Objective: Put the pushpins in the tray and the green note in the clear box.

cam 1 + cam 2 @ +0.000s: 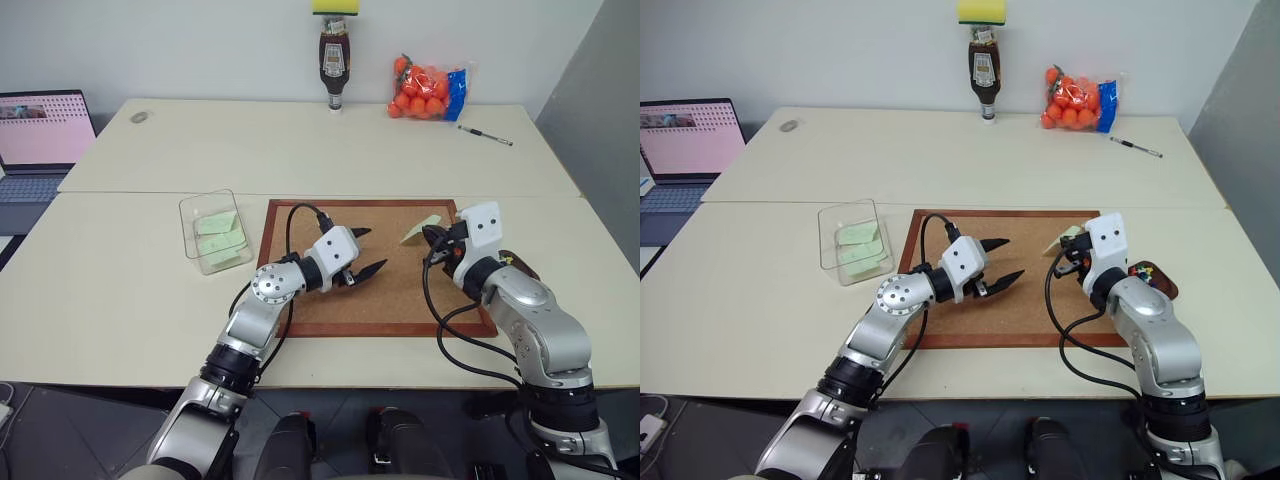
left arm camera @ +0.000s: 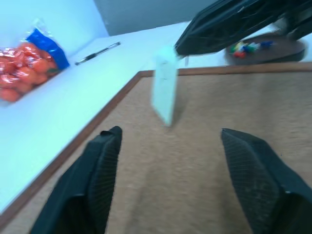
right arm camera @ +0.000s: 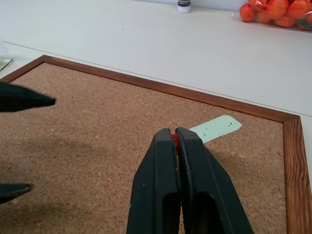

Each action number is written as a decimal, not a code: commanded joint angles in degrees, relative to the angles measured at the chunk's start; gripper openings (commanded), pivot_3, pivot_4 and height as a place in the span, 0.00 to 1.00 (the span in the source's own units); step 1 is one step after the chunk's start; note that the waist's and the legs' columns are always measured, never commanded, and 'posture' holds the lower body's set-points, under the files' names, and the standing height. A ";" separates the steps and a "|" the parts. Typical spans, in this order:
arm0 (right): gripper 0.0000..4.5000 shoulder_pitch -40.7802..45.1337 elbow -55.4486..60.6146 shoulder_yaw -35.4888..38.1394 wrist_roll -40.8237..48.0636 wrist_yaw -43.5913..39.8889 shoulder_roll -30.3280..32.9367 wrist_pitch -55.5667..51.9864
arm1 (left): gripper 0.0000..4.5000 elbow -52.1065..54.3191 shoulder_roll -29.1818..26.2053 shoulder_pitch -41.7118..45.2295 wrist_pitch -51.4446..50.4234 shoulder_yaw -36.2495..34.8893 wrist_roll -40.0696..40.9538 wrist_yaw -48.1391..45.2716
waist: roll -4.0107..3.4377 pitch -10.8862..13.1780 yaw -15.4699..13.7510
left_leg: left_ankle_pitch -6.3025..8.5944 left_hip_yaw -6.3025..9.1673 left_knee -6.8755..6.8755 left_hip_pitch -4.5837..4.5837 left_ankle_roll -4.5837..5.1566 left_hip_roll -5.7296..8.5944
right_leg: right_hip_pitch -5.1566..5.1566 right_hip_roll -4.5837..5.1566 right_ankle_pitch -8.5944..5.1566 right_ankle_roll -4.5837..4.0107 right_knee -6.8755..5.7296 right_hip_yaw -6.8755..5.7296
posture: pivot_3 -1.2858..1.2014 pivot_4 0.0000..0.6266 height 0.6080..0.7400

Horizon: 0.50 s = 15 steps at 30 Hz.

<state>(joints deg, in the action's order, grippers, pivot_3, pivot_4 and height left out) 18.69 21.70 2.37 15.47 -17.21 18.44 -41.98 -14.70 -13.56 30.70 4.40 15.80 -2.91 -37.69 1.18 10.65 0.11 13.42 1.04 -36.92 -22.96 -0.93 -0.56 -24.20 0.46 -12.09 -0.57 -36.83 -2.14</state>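
My right gripper (image 3: 174,130) is shut on a red pushpin (image 3: 174,139) just above the cork board's (image 1: 390,300) far right corner. A pale green note (image 1: 420,228) hangs tilted at its fingertips, its far end near the cork. The left gripper (image 1: 376,249) is open over the middle of the board, pointing at the note (image 2: 163,92), with nothing between its fingers. A dark brown tray (image 1: 1152,277) with several coloured pushpins (image 2: 246,47) sits right of the board, behind my right wrist. The clear box (image 1: 215,232) stands left of the board and holds green slips.
A laptop (image 1: 40,140) sits at the far left. A sauce bottle (image 1: 333,65), a bag of oranges (image 1: 425,88) and a pen (image 1: 485,135) lie along the back of the table. The wooden frame (image 1: 300,329) rims the cork board.
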 commanded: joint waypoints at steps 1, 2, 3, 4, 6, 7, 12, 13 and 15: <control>0.00 1.76 4.24 0.27 1.92 0.23 -0.69 -1.51 | 0.82 -3.53 1.53 2.86 3.84 0.21 -1.47 2.12 | 0.00 0.00 -0.01 | 0.00 0.02 0.00 -0.01 0.00 -0.01 | 0.00 -0.01 0.00 0.00 0.01 -0.01 | 0.52 0.24 1.00; 0.00 2.18 4.95 0.17 2.51 0.30 -1.02 -2.46 | 0.82 -5.98 2.30 4.40 4.94 0.44 -2.01 2.62 | 0.01 0.00 -0.04 | 0.00 0.02 0.00 -0.01 0.00 -0.02 | 0.00 -0.03 0.00 0.00 0.01 -0.02 | 0.52 0.24 1.00; 0.00 2.60 5.57 0.02 3.09 0.34 -1.25 -3.31 | 0.82 -8.37 3.05 5.94 5.81 0.58 -2.45 3.07 | 0.02 0.01 -0.05 | 0.00 0.03 0.00 -0.01 0.00 -0.02 | 0.00 -0.03 0.00 0.00 0.00 -0.03 | 0.52 0.24 1.00; 0.00 2.88 6.02 -0.06 3.50 0.38 -1.40 -3.93 | 0.82 -10.10 3.59 7.02 6.50 0.64 -2.76 3.39 | 0.03 0.02 -0.08 | 0.00 0.02 -0.01 -0.02 0.00 -0.01 | 0.00 -0.03 0.00 0.00 0.00 -0.03 | 0.52 0.24 1.00; 0.00 3.22 6.83 -0.12 4.24 0.30 -1.66 -5.20 | 0.82 -13.31 4.62 9.03 8.00 0.40 -3.35 4.43 | 0.05 0.03 -0.09 | 0.00 0.03 -0.04 -0.04 0.00 0.01 | 0.00 -0.02 0.01 0.02 0.00 -0.04 | 0.52 0.24 1.00; 0.00 3.38 7.20 -0.22 4.63 0.25 -1.80 -5.86 | 0.82 -15.07 5.21 10.15 8.79 0.16 -3.61 5.10 | 0.05 0.03 -0.10 | 0.00 0.01 -0.04 -0.04 0.00 0.01 | 0.01 -0.02 0.02 0.03 0.00 -0.04 | 0.52 0.24 1.00; 0.00 3.92 8.43 -0.51 5.99 0.61 -2.65 -8.07 | 0.82 -21.91 7.59 14.08 12.17 0.36 -4.62 6.77 | 0.08 0.05 -0.08 | 0.01 -0.03 0.00 -0.06 0.01 0.02 | 0.00 -0.01 0.02 0.04 0.08 -0.04 | 0.52 0.24 1.00; 0.00 3.98 8.57 -0.55 6.14 0.72 -2.80 -8.32 | 0.82 -23.05 8.00 14.64 12.72 0.42 -4.90 7.07 | 0.08 0.05 -0.02 | 0.01 -0.05 0.01 -0.07 0.01 0.01 | -0.01 -0.01 0.01 0.04 0.09 -0.04 | 0.52 0.24 1.00; 0.00 3.97 8.96 -0.52 6.48 0.85 -3.00 -8.81 | 0.82 -24.96 8.64 15.61 13.51 0.33 -5.33 7.56 | 0.09 0.05 0.02 | 0.01 -0.11 0.02 -0.06 0.02 0.00 | -0.05 -0.02 0.01 0.04 0.07 -0.04 | 0.52 0.24 1.00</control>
<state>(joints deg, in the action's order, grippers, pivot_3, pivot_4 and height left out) 21.45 27.38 1.36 20.72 -16.63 15.64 -50.67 -38.65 -5.71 44.27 15.74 16.00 -7.63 -31.19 1.26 10.70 0.13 13.43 0.93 -36.90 -23.02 -0.92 -0.56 -24.25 0.44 -12.08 -0.52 -36.77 -2.18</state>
